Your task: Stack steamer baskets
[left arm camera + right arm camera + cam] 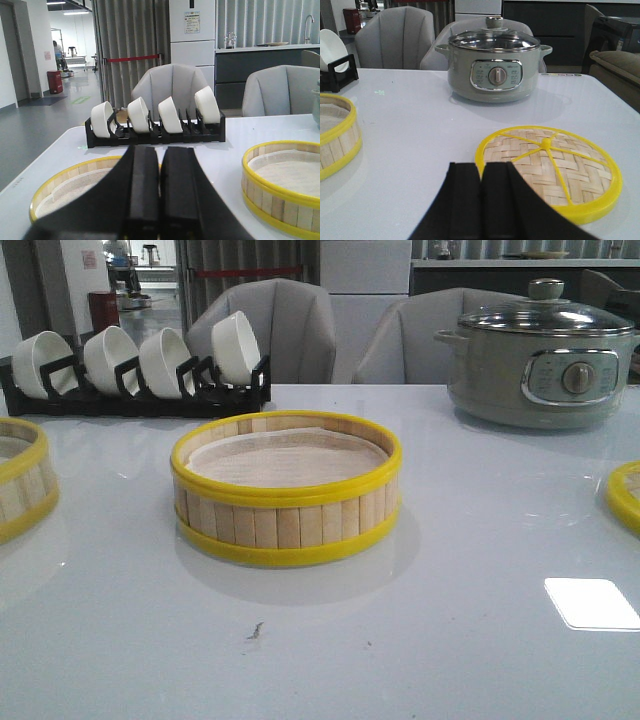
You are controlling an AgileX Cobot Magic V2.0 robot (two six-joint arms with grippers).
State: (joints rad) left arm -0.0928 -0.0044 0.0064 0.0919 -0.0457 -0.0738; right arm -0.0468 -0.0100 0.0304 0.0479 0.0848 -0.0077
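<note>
One basket [286, 490] sits whole at mid-counter [450, 540]; a second [20, 480] is cut off at the left edge, and the woven lid [549, 170], cut off at the right edge in the front view, lies flat and apart. Both the left pincer [160, 200] and right pincer [481, 205] are closed on nothing. Behind: four white bowls [235, 348] in a black rack [140, 395], one pot [540, 360], its dial markings too small to read.

Front view clips the left basket [18, 480] and the lid [626, 495] at the edges, so only slivers show. On the left wrist cam, the left tool [160, 200] covers part of the near basket [60, 187], and the pot [316, 105] is cut off. Pot panel text [480, 76] is too small to read.
</note>
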